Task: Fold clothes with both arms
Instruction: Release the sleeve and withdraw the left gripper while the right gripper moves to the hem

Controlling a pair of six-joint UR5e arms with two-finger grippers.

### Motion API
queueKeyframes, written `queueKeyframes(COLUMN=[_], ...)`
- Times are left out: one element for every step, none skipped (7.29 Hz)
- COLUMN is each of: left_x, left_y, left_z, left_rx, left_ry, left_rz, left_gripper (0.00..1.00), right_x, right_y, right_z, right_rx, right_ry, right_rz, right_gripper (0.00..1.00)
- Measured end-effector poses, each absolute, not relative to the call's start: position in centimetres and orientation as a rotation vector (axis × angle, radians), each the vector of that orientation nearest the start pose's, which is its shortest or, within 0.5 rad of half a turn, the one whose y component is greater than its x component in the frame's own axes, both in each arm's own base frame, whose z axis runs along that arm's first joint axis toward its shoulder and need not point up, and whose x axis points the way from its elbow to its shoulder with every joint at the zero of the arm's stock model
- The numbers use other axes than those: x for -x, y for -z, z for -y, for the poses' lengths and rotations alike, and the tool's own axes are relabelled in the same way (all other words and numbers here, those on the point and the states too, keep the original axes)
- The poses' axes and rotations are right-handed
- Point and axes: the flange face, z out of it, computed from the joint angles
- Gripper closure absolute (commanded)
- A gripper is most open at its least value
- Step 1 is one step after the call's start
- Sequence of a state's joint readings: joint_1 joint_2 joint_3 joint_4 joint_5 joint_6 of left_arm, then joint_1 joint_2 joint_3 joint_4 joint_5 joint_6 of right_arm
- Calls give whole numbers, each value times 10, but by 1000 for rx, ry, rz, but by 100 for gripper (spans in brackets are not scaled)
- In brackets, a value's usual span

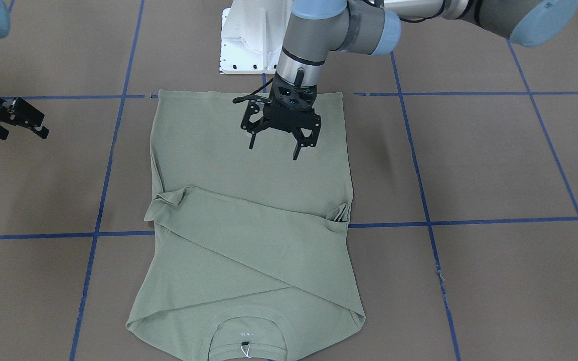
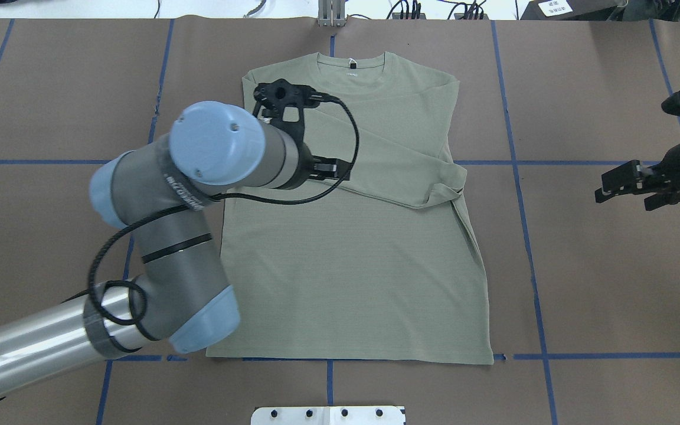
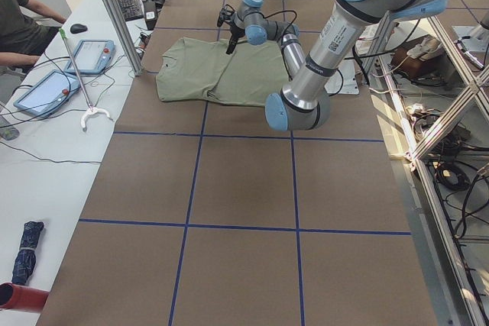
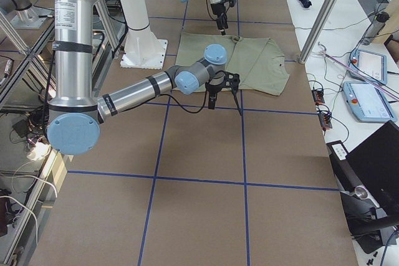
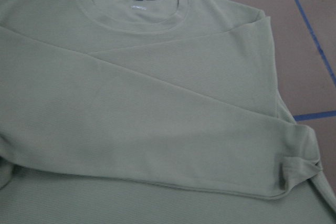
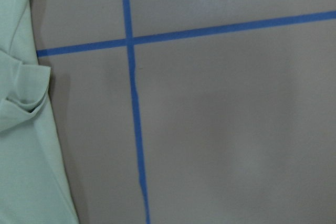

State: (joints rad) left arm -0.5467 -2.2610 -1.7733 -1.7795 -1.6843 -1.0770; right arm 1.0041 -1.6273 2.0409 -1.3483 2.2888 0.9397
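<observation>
The sage-green shirt (image 1: pixel 249 240) lies flat on the brown table, collar (image 2: pixel 352 64) away from the robot, with both sleeves folded across the chest. One cuff (image 2: pixel 449 192) bunches at the shirt's side edge. My left gripper (image 1: pixel 274 150) hovers open over the lower body of the shirt, with nothing between its fingers. Its wrist view shows the collar (image 5: pixel 134 6) and a folded sleeve (image 5: pixel 157 129) but no fingers. My right gripper (image 2: pixel 623 192) stands open and empty off to the side, well apart from the shirt; its wrist view catches only the shirt's edge (image 6: pixel 21 129).
The white pedestal base (image 1: pixel 249 40) stands just behind the shirt's hem. Blue tape lines (image 2: pixel 517 177) cross the brown table. A side table (image 3: pixel 46 150) holds tablets and cables, and a person's arm (image 3: pixel 23 20) rests there.
</observation>
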Motion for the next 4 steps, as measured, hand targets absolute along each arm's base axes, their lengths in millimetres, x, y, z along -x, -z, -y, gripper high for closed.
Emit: queueKeyframes(left_x=[-467,-441,-418,-404], left_y=[-168,-195,-214,-224], left_z=[435,424,413,405], left_rx=[-461,-470,-481,-484], left_ry=[-49,-77,-97,-105], left_rz=[-980,-957,-942,-936], left_gripper=[1,1,1,1], right_x=[216,250,287,326], right_y=[-410,-390,-375,-369], right_z=[403,376,345,312], right_rx=[47,56,63,59], right_ry=[-139,-165,-189,-204], right_rz=[918,906,890,868], right_gripper=[0,0,0,0])
